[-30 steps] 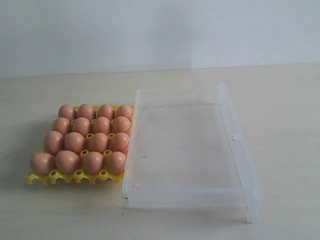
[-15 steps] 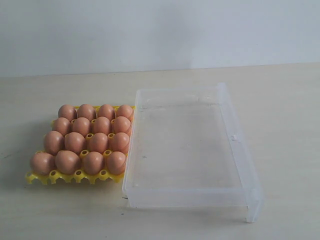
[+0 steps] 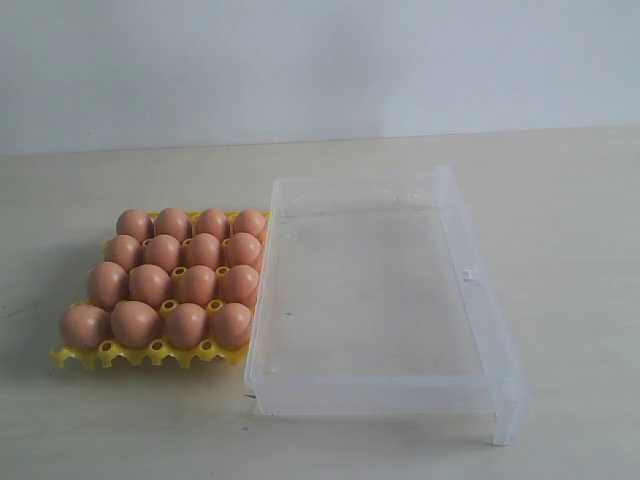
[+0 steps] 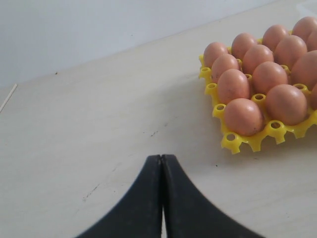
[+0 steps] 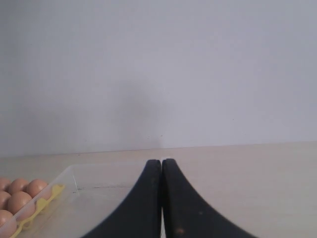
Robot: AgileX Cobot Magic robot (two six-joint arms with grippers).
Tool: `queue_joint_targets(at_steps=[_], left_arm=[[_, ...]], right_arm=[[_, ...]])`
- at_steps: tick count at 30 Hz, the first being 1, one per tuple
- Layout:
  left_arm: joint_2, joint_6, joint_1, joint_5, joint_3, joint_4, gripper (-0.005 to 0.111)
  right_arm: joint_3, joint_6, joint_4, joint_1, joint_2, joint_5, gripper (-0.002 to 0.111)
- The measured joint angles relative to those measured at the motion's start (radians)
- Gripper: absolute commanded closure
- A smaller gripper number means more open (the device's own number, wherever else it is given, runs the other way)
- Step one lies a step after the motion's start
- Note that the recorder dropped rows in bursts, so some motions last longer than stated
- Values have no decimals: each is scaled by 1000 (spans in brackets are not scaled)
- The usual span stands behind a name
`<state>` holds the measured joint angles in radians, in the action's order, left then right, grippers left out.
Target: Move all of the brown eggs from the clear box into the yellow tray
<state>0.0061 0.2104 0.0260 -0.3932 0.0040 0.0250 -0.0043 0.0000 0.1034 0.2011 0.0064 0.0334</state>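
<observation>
Several brown eggs (image 3: 180, 280) fill the yellow tray (image 3: 78, 356) on the left of the table in the exterior view. To the tray's right lies the clear box (image 3: 480, 300), touching it, and I see no egg inside. Neither arm shows in the exterior view. In the left wrist view my left gripper (image 4: 161, 157) is shut on nothing over bare table, with the brown eggs (image 4: 267, 74) and yellow tray (image 4: 233, 144) off to one side. My right gripper (image 5: 161, 161) is shut and empty, with the clear box (image 5: 74, 178) and a few brown eggs (image 5: 20, 191) beyond it.
The pale wooden table (image 3: 560, 200) runs back to a plain white wall (image 3: 320, 60). Bare tabletop surrounds the tray and box on all sides.
</observation>
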Motion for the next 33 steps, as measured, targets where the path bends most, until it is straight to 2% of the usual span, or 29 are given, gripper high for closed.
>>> queue_joint_targets(at_steps=[20,33], left_arm=[[0,0,0,0,0,0,107],[0,0,0,0,0,0,107]], right_arm=[[0,0,0,0,0,0,108],[0,0,0,-86,0,0,108]])
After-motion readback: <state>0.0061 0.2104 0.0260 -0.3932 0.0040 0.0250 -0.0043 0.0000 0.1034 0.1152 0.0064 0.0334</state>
